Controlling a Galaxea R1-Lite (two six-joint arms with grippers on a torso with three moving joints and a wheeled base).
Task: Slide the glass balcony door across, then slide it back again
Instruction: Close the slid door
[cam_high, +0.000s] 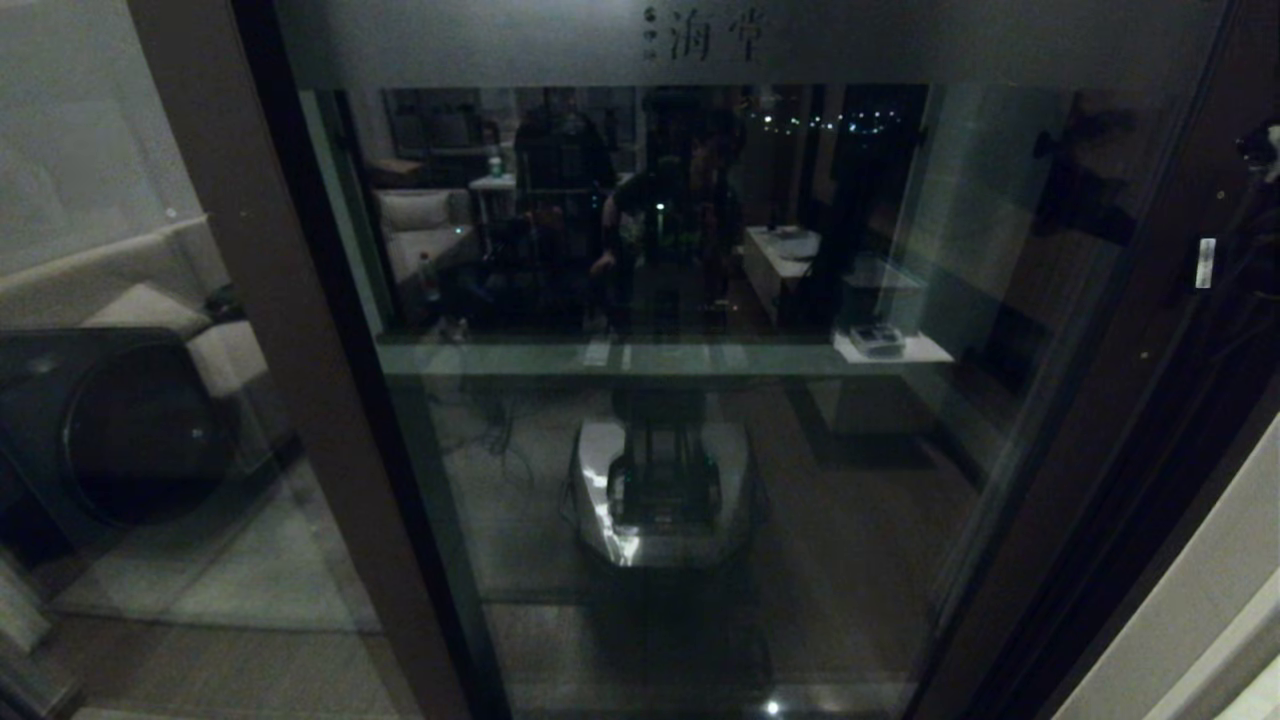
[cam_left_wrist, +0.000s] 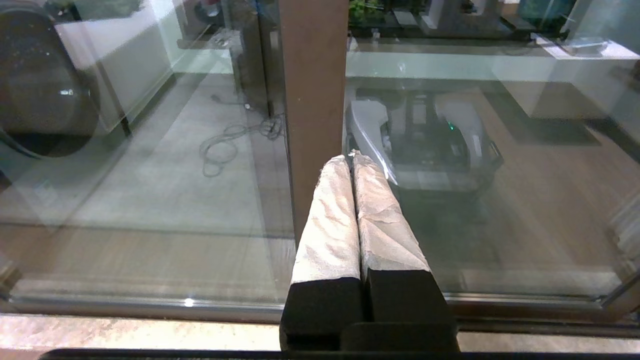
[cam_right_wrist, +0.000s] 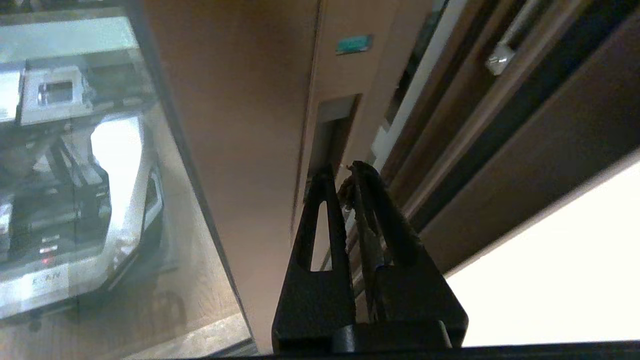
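The glass balcony door (cam_high: 680, 450) fills the middle of the head view, with a frosted band (cam_high: 700, 40) across its top and dark brown stiles. In the right wrist view its brown stile (cam_right_wrist: 240, 100) carries a slim recessed handle (cam_right_wrist: 332, 135). My right gripper (cam_right_wrist: 342, 169) is shut, its black fingertips at the lower end of that recess. My left gripper (cam_left_wrist: 351, 156), wrapped in white tape, is shut on nothing. Its tips rest at the right edge of a brown upright stile (cam_left_wrist: 312, 90) between two panes. Neither gripper shows clearly in the head view.
Left of the door, a second brown-framed pane (cam_high: 150, 560) shows a pale sofa (cam_high: 150, 310) and a round dark object (cam_high: 120, 430). The robot's base is reflected in the glass (cam_high: 660, 490). A floor track (cam_left_wrist: 150, 305) runs below. A pale wall (cam_high: 1200, 600) stands at the right.
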